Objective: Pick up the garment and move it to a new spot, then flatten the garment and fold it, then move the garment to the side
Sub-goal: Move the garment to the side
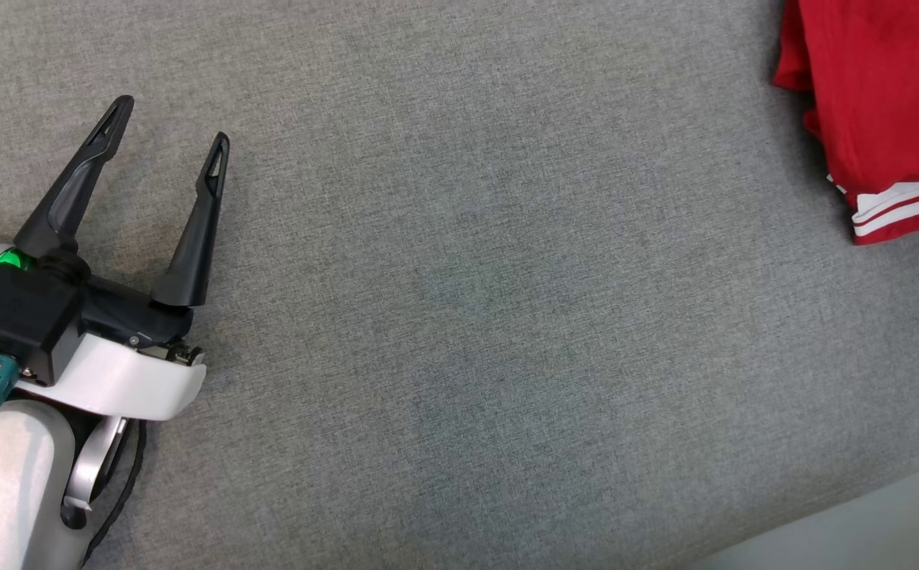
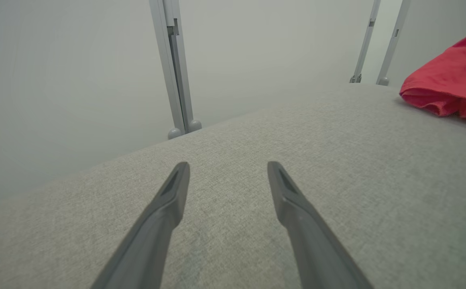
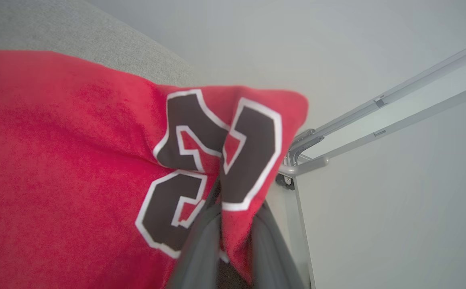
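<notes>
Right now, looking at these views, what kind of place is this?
Likely a robot test room, not a home: a grey fabric-covered work surface, thin metal frame poles beside it, plain pale surroundings, and a red T-shirt on it.

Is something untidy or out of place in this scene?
The red T-shirt is bunched at the right of the grey surface, not flat; its printed number is creased where the right gripper pinches a fold.
</notes>
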Tool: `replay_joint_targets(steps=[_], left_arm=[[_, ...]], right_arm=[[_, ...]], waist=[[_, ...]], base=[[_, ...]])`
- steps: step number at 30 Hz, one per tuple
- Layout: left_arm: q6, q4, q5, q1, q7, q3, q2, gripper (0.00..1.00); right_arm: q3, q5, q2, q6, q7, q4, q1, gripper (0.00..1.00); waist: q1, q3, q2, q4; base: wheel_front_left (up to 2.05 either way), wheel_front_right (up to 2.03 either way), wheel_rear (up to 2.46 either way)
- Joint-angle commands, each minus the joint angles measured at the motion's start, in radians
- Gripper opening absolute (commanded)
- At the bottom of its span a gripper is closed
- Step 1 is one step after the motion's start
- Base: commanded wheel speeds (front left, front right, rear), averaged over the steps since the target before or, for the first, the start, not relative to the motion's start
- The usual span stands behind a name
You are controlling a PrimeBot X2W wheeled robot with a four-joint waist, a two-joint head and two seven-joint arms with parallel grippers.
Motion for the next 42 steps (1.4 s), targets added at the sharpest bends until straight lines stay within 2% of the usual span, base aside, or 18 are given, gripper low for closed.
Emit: replay_joint_targets(steps=[1,2,3,9,14,20,29,36,42], left_arm=[[-0.003,-0.003,0.004,-0.023,0.000,0.001,0.004,1.00],[-0.002,-0.002,0.003,-0.024,0.000,0.001,0.005,1.00],[-0.001,-0.001,0.003,-0.024,-0.001,0.000,0.005,1.00],[0.008,0.015,0.000,-0.017,-0.012,-0.007,-0.003,1.00],[0.018,0.043,-0.016,0.010,-0.035,-0.009,-0.018,1.00],[0.034,0.075,-0.039,0.053,-0.065,-0.003,-0.038,1.00],[0.056,0.119,-0.079,0.117,-0.111,0.005,-0.072,1.00],[0.072,0.149,-0.106,0.161,-0.138,0.014,-0.096,1.00],[0.082,0.182,-0.130,0.194,-0.159,0.022,-0.115,1.00]], right_arm=[[-0.014,-0.006,0.009,0.000,-0.018,0.013,-0.019,0.49],[-0.029,-0.026,0.026,0.000,-0.031,0.039,-0.019,0.87],[-0.046,-0.045,0.036,0.000,-0.047,0.064,-0.019,1.00],[-0.163,-0.091,0.125,0.000,-0.122,0.179,-0.020,1.00],[-0.276,-0.081,0.197,0.000,-0.190,0.203,0.027,1.00],[-0.341,-0.072,0.301,0.000,-0.226,0.100,0.123,1.00],[-0.369,-0.052,0.475,0.000,-0.224,-0.127,0.308,1.00],[-0.316,-0.044,0.581,0.000,-0.199,-0.267,0.410,1.00],[-0.252,-0.038,0.627,0.000,-0.181,-0.328,0.466,1.00]], waist=[[0.0000,0.002,0.0000,0.002],[0.0000,0.004,0.0000,0.002],[0.0000,0.005,0.0000,0.003],[0.0000,-0.008,0.0000,0.008],[0.0000,-0.058,0.0000,0.012],[0.0000,-0.134,0.0000,0.014],[0.0000,-0.240,0.0000,0.055],[0.0000,-0.303,0.0000,0.111],[0.0000,-0.353,0.0000,0.173]], base=[[0.00,0.00,0.00],[0.00,0.00,0.00],[0.00,0.00,0.00],[0.00,0.00,0.00],[0.00,0.00,0.00],[0.00,0.00,0.00],[0.00,0.00,0.00],[0.00,0.00,0.00],[0.00,0.00,0.00]])
